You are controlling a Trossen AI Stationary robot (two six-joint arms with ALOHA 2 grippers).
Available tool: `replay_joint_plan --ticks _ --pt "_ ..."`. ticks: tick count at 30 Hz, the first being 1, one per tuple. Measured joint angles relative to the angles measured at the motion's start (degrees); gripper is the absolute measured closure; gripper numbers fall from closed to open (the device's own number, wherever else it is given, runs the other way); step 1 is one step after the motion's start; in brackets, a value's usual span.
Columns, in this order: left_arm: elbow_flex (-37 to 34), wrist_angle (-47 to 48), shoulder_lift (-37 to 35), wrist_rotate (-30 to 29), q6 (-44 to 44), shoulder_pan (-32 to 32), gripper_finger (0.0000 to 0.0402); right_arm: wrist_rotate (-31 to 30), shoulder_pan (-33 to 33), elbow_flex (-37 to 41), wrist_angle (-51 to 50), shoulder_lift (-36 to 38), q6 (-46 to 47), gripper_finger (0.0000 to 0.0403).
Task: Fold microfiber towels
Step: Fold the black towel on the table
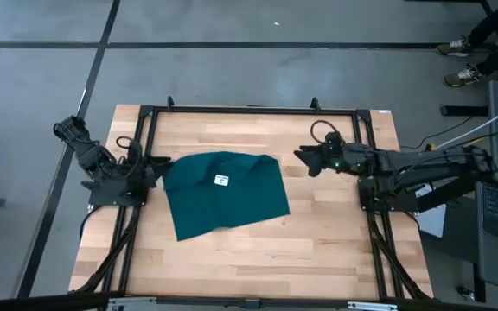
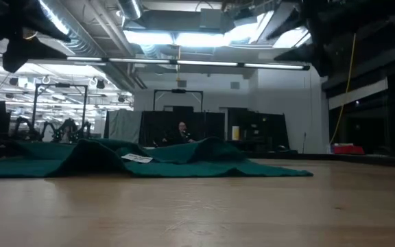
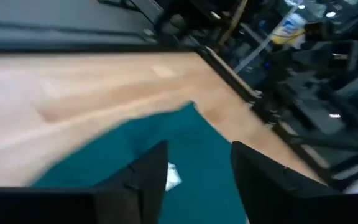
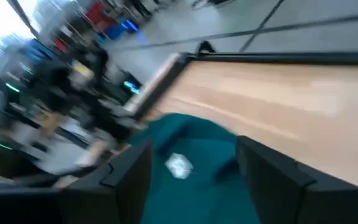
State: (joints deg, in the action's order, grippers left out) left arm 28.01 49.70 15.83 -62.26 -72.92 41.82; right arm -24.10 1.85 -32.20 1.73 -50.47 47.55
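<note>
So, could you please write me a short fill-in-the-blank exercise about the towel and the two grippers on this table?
1. The towel lying on the wooden table is dark teal-____.
2. The small tag showing on top of the towel is ____.
3. The fingers of the left gripper are ____, holding nothing.
4. The right gripper sits beside the towel's ____ edge in the high view.

Missing words: green; white; open; right

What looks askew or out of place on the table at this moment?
Only the teal towel: it lies skewed to the table edges, rumpled with raised folds, its white tag showing on top. Both the left gripper and right gripper sit open at either side, holding nothing.
</note>
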Motion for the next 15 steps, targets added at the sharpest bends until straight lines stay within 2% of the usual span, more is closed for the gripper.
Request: replay_joint_plan --ticks 3,6,11,15 --pt "0.0 -5.3 0.3 4.1 1.4 0.0 0.0214 2.2 2.3 -0.1 8.1 -3.0 4.3 0.0167" --pt "0.0 -5.9 1.9 5.1 -2.2 0.0 0.0212 3.7 3.3 -0.1 11.3 -8.2 7.3 0.0183" --pt "0.0 3.9 7.1 7.8 -16.2 0.0 0.0210 11.5 1.5 -0.5 19.5 -18.9 10.5 0.0219" --pt "-0.1 11.0 11.4 12.4 -25.6 -0.1 0.0209 18.2 -1.3 -5.2 20.0 -25.4 9.0 0.0233"
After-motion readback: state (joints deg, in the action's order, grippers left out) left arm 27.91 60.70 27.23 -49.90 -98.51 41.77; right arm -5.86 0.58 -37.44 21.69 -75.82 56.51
